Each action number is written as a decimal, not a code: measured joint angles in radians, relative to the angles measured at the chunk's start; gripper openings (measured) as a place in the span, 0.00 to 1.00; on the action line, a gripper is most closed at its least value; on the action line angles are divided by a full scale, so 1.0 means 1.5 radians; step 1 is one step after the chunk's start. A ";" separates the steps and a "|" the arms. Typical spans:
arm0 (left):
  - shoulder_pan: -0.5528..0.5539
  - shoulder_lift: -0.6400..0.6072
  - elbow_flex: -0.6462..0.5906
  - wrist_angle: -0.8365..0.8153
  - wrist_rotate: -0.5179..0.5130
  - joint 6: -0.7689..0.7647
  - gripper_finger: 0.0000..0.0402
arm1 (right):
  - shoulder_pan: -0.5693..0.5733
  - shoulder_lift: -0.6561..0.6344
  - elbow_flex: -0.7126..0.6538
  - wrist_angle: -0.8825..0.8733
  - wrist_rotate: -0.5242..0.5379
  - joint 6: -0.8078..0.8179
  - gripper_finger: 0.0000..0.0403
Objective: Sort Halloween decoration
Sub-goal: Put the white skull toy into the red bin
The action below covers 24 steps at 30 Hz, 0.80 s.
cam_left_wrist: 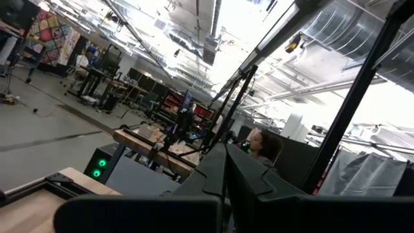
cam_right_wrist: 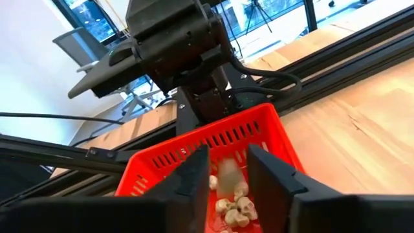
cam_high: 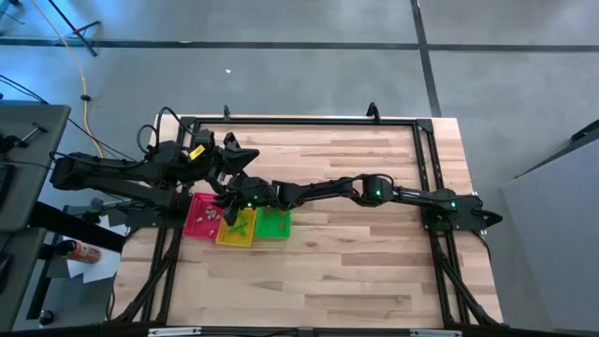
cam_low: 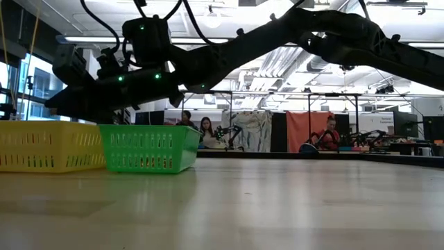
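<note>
My right gripper (cam_right_wrist: 228,175) hangs open over the red tray (cam_right_wrist: 275,139), which stands at the table's left side. A blurred pale trinket (cam_right_wrist: 228,176) shows in the gap between its fingers, apart from both. Several pale grey skull-like trinkets (cam_right_wrist: 236,210) lie on the red tray's floor below. In the high view the same gripper (cam_high: 221,201) reaches across the table to the red tray (cam_high: 198,225). My left gripper (cam_left_wrist: 226,178) is shut on nothing, raised and pointing up beyond the trays (cam_high: 240,152).
A yellow tray (cam_high: 236,231) and a green tray (cam_high: 274,225) stand in a row right of the red one; the low view shows them side by side as yellow (cam_low: 48,146) and green (cam_low: 147,148). Bare wood lies to the right and near side. People sit in the room beyond.
</note>
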 joint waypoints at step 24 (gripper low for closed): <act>0.000 0.000 0.000 0.000 0.005 -0.011 0.00 | -0.050 -0.004 -0.001 0.043 -0.098 0.087 0.40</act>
